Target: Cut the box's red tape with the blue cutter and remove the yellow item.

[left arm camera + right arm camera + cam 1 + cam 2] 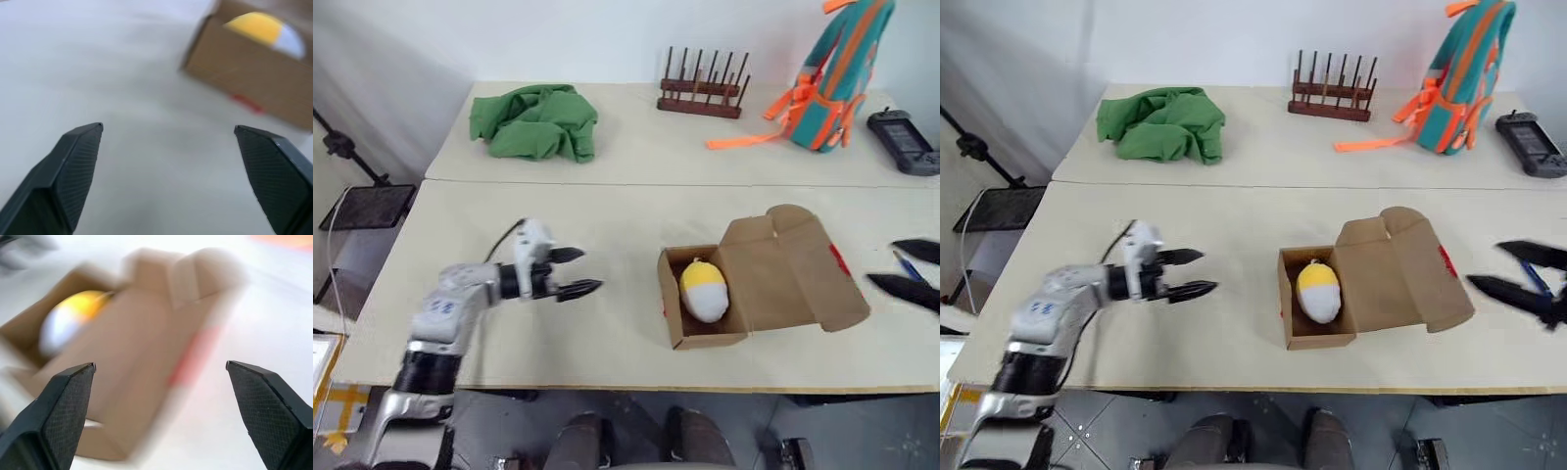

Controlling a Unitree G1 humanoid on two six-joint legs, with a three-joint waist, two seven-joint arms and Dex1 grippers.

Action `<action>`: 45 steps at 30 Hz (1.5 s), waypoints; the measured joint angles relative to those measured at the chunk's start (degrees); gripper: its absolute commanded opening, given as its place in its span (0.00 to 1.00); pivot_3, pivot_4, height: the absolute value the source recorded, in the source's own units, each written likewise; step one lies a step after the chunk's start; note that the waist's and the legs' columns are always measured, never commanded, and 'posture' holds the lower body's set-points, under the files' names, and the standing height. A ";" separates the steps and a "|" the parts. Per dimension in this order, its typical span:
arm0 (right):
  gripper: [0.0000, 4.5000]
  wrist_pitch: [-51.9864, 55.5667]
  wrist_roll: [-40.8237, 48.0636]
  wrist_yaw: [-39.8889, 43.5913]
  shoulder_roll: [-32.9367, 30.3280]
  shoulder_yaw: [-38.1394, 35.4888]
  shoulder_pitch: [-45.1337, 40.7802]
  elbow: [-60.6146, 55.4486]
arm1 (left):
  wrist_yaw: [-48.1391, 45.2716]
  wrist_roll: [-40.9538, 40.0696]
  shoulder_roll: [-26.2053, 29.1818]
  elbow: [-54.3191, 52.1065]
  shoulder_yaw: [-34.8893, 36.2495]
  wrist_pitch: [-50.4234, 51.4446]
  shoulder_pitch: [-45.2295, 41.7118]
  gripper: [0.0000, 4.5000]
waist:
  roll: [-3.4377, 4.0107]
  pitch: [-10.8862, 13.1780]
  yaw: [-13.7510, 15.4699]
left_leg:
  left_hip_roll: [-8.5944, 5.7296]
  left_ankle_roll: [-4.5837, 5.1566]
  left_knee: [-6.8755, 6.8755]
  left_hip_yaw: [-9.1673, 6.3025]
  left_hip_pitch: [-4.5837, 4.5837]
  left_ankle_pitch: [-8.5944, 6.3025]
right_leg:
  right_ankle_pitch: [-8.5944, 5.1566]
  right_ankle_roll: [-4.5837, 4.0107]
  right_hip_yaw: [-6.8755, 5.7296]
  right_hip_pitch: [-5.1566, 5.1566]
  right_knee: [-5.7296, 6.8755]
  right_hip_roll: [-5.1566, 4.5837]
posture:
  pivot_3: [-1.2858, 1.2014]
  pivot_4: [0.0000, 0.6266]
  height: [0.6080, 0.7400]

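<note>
No writing is seen on the box (773,284). Left gripper (576,272) and right gripper (911,269) are spread wide, empty.

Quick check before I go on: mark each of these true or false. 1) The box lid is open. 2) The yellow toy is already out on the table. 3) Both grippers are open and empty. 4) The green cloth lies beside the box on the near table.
1) True: the box has its lid folded back.
2) False: the yellow toy lies inside the box.
3) True: the left gripper and the right gripper are open, holding nothing.
4) False: the green cloth lies on the far table, far from the box.
</note>
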 measured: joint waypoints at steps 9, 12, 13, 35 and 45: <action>1.00 -11.60 6.20 2.16 16.35 -1.36 6.05 -21.06 | -7.66 -4.94 14.38 5.62 14.72 -2.47 9.32 0.99 | 0.14 0.16 0.49 | 0.22 -0.67 -0.04 -0.28 0.05 -0.26 | -0.25 -0.46 0.16 -0.09 0.36 -0.12 | 0.52 0.24 1.00; 1.00 -12.96 7.84 4.79 16.95 -1.60 10.41 -22.70 | -9.99 -5.47 16.07 5.57 13.74 -0.47 9.14 0.99 | 0.13 0.17 1.20 | 0.09 -0.55 -0.03 -0.35 0.03 -0.34 | -0.19 -0.38 0.23 -0.04 0.28 -0.21 | 0.52 0.24 1.00; 1.00 -12.99 7.99 5.83 16.89 -2.30 12.47 -22.62 | -10.72 -5.34 16.26 5.57 12.78 -0.60 8.01 0.99 | 0.13 0.17 1.40 | 0.07 -0.54 -0.03 -0.35 0.02 -0.34 | -0.15 -0.35 0.25 -0.03 0.28 -0.22 | 0.52 0.24 1.00; 1.00 -16.54 11.48 2.80 26.21 -16.98 33.15 -30.47 | -12.18 12.66 -26.59 19.74 -31.47 -6.04 -50.15 0.99 | -0.25 0.21 0.68 | 0.09 0.17 -0.09 0.27 0.06 -0.16 | -0.01 0.00 0.37 -0.16 0.00 0.16 | 0.52 0.24 1.00; 1.00 -19.22 11.79 -0.24 27.25 -15.73 35.64 -30.60 | -10.03 12.70 -33.86 27.43 -27.26 -7.28 -51.82 0.99 | -0.18 0.28 2.58 | -0.12 0.34 0.08 0.06 -0.10 -0.26 | 0.02 0.01 0.74 -0.21 -0.13 -0.07 | 0.52 0.24 1.00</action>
